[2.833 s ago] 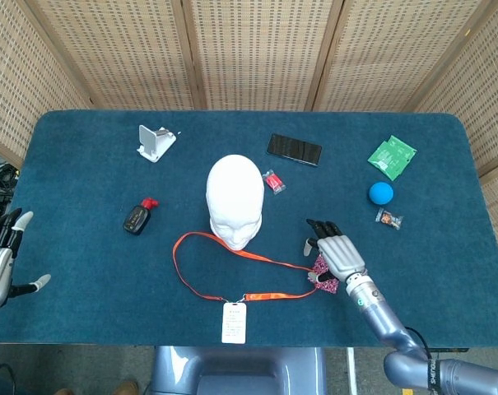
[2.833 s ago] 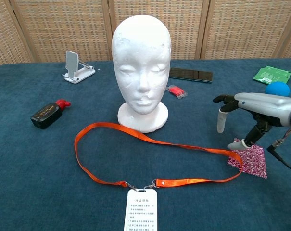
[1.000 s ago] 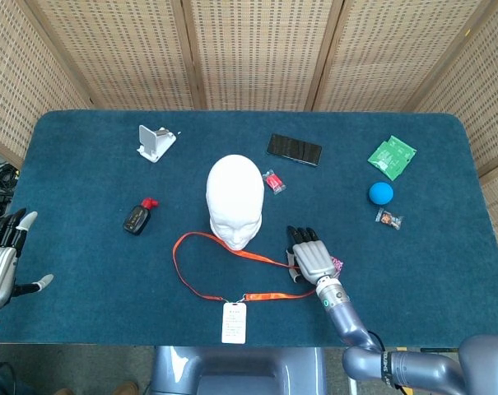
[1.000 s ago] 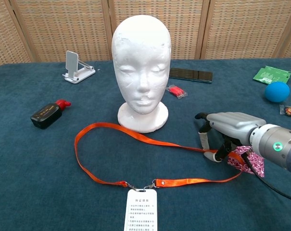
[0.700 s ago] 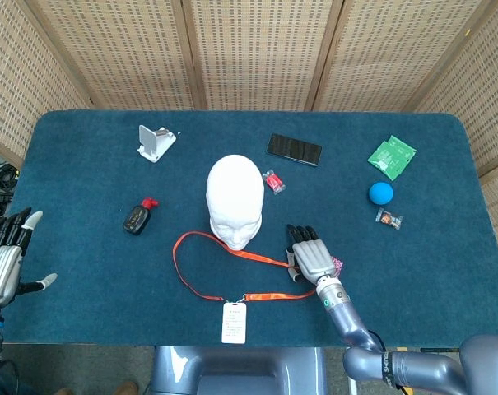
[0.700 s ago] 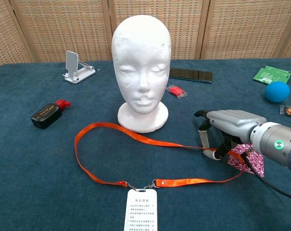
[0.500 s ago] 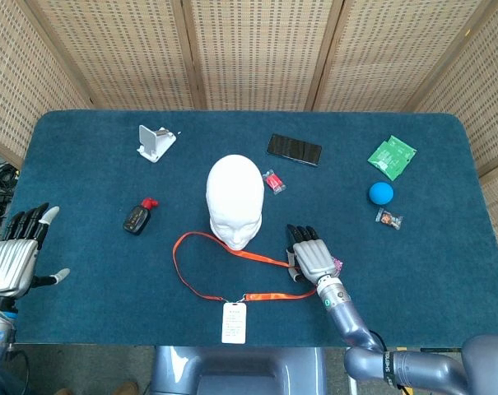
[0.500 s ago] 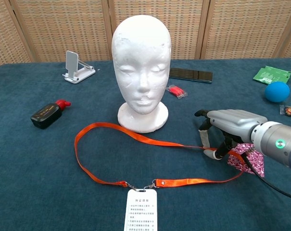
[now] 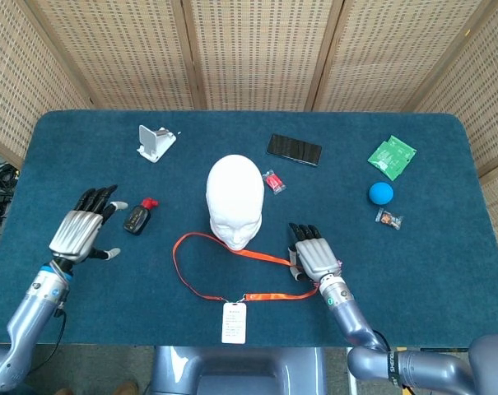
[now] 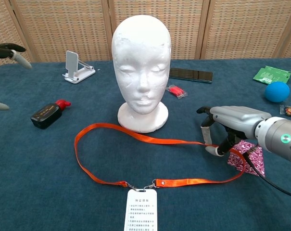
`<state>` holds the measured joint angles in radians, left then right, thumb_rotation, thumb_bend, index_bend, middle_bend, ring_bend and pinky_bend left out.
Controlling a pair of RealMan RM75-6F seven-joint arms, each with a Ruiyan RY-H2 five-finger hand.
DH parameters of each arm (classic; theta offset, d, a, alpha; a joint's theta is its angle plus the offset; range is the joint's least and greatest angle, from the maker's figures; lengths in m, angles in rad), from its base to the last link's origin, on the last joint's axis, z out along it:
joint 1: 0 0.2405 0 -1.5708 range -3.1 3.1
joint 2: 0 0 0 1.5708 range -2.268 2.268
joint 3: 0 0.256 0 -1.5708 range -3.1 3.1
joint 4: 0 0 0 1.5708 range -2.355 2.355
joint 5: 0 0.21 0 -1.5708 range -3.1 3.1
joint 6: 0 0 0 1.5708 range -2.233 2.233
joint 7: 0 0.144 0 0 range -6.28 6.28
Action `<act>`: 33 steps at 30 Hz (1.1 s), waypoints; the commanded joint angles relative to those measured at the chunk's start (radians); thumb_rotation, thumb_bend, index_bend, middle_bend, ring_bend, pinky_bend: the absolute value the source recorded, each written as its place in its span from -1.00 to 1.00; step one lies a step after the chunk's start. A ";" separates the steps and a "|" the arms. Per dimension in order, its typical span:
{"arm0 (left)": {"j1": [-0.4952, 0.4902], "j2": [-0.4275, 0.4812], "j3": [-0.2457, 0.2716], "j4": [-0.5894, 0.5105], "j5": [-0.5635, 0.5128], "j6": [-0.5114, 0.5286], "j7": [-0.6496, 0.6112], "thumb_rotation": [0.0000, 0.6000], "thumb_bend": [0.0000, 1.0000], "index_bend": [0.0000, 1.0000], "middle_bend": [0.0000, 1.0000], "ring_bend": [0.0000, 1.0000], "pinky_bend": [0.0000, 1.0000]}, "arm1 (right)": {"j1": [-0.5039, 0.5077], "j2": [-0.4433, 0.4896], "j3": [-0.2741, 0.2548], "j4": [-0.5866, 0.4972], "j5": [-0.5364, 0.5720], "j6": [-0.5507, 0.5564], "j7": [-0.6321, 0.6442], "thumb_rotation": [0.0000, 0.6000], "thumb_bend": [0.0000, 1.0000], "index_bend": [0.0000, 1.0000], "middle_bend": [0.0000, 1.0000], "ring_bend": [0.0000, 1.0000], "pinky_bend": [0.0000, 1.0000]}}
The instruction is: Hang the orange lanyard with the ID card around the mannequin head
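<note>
While the orange lanyard [image 10: 150, 140] lies looped on the worktop [image 9: 446, 247] in front of the mannequin head [image 10: 141, 53], its ID card [image 10: 141, 211] nearest the viewer, nothing yet hangs; right hand [image 10: 228, 126] has fingers [image 10: 205, 132] curled at the strap's right end, seemingly pinching it; left hand [image 9: 80, 230] hovers apart, fingers spread, holding nothing; lifting and looping remain.
</note>
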<state>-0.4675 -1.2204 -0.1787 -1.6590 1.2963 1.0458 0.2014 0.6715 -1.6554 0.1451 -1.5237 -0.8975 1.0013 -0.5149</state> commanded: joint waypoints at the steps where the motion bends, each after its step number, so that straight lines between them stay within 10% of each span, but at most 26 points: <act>1: -0.084 -0.083 -0.021 0.098 0.000 -0.084 -0.051 1.00 -0.67 -0.38 -1.00 -1.00 -1.00 | 0.000 0.002 0.001 -0.002 0.004 0.001 0.000 1.00 0.35 0.51 -1.00 -1.00 -1.00; 33: -0.300 -0.511 -0.005 0.548 -0.059 -0.236 -0.081 1.00 -0.32 -0.03 -1.00 -1.00 -1.00 | 0.018 -0.003 0.002 0.024 0.024 -0.034 0.036 1.00 0.36 0.52 -1.00 -1.00 -1.00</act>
<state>-0.7576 -1.7162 -0.1821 -1.1268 1.2369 0.8149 0.1266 0.6892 -1.6583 0.1469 -1.4997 -0.8735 0.9677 -0.4791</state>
